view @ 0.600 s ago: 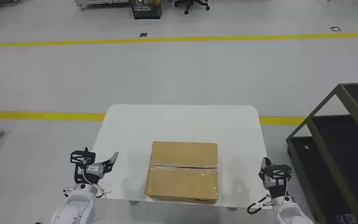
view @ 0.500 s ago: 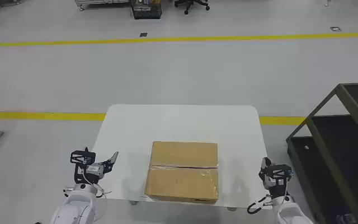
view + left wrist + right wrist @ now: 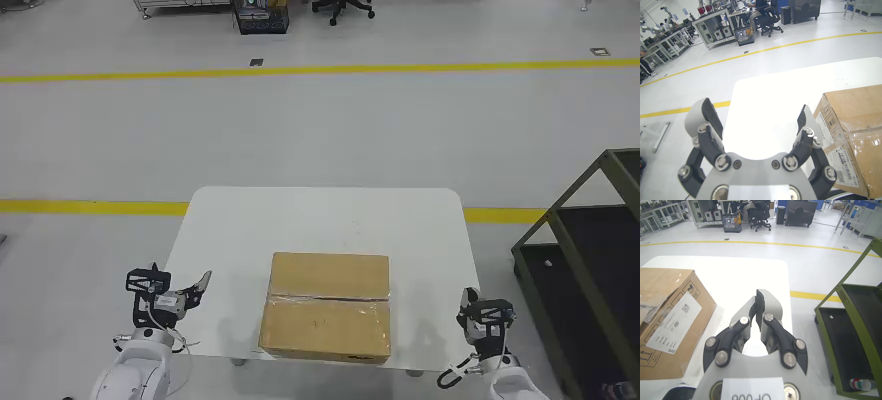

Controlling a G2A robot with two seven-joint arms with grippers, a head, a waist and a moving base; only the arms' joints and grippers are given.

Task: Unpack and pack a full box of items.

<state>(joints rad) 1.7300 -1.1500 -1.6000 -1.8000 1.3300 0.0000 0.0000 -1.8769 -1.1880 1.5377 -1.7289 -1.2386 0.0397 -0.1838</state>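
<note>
Where wrist views add box (image 3: pixel 857 102) labels (image 3: pixel 674 323), left claw (image 3: pixel 755 105) apart — right claw (image 3: pixel 756 298) seemingly together.

White surface (image 3: pixel 320 215) with rounded corners, standing on a pale grey floor (image 3: pixel 320 130). Two yellow lines (image 3: pixel 320 70) cross the floor, one far off, one running by the surface's far edge. Olive-green cart (image 3: pixel 844 344) near the surface's right side; a bottle (image 3: pixel 862 384) lies on one shelf. Background: office chair (image 3: pixel 761 222), workbench (image 3: pixel 715 28), black cabinet (image 3: pixel 800 214).
</note>
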